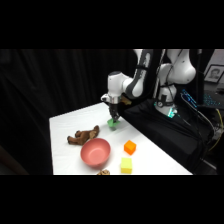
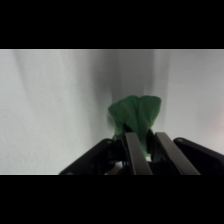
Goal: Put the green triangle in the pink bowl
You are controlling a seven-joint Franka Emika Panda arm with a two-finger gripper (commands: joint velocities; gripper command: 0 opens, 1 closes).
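Wrist view shows the jaws clenched on the green triangle (image 2: 135, 114); best to keep it clear of the desk (image 1: 70, 122) while carrying toward the pink bowl (image 1: 95, 152).

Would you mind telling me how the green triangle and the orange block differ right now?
The green triangle sits under the gripper, between its fingers; the orange block lies free, nearer the camera. The triangle is green, the block orange. The block lies closer to the yellow cube. Both are small blocks, but only the orange one is on the white table.
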